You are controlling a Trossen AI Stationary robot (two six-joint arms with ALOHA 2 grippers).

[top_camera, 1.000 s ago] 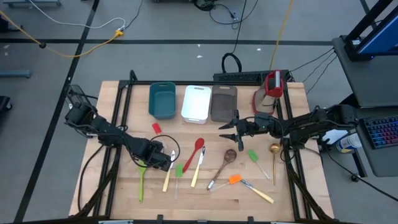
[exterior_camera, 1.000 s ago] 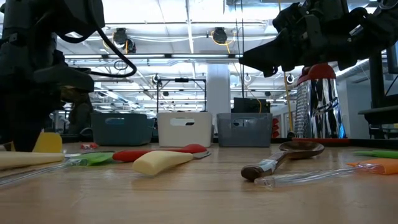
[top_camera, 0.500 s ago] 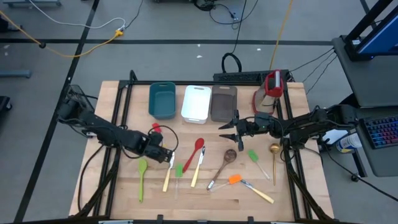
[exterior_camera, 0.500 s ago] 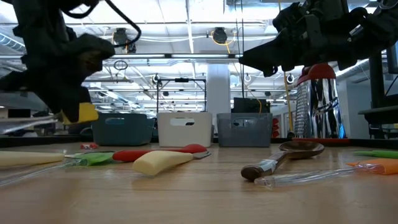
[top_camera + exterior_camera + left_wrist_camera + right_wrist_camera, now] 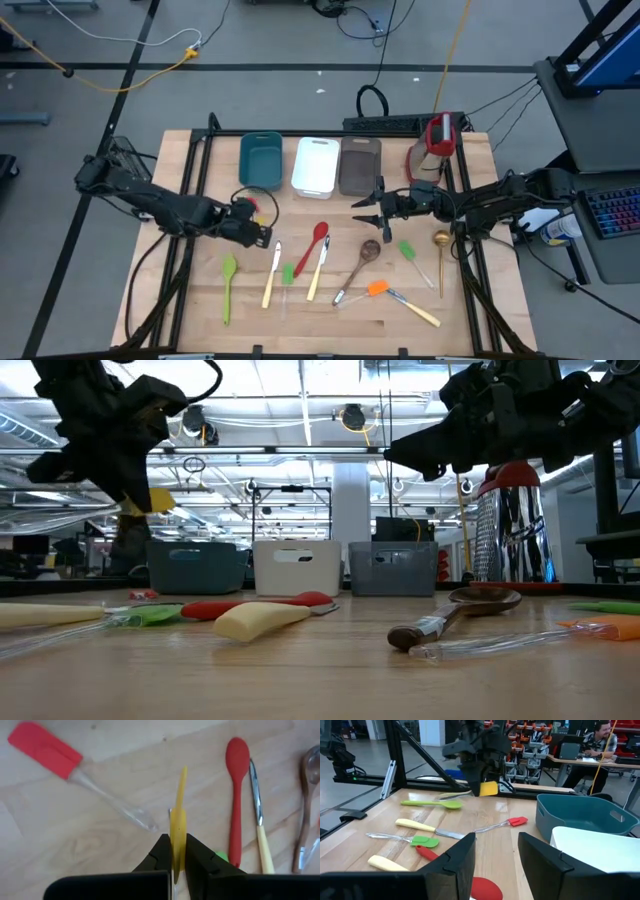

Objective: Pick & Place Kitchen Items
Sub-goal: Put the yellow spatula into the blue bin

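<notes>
My left gripper (image 5: 254,229) is shut on a yellow spatula (image 5: 178,820) and holds it in the air over the table's left middle; its yellow blade also shows in the low view (image 5: 150,503) and the right wrist view (image 5: 489,788). A red spatula (image 5: 47,755), red spoon (image 5: 315,243), green spoon (image 5: 228,283), pale-handled knives (image 5: 270,280), wooden spoon (image 5: 359,262), orange spatula (image 5: 378,289), green spatula (image 5: 407,250) and gold spoon (image 5: 440,252) lie flat on the table. My right gripper (image 5: 362,210) is open and empty, hovering near the grey-brown tray (image 5: 359,166). My left gripper pinches the spatula's yellow part (image 5: 177,851) between its two fingers, which lie on its flat faces; I see it edge-on. The fingers slant down from the table's left. The spatula is lifted clear of the table and sticks out past the fingertips.
A teal tray (image 5: 261,160), a white tray (image 5: 316,165) and the grey-brown tray stand in a row at the table's far edge. A red-and-white upright grater (image 5: 438,138) stands at the far right. A person sits at a desk beyond the table (image 5: 600,735).
My left gripper has risen and gone toward the table's far-left, still shut on the yellow spatula. The spatula, low at the table a second ago, now hangs well clear above it. My right arm has kept still.
</notes>
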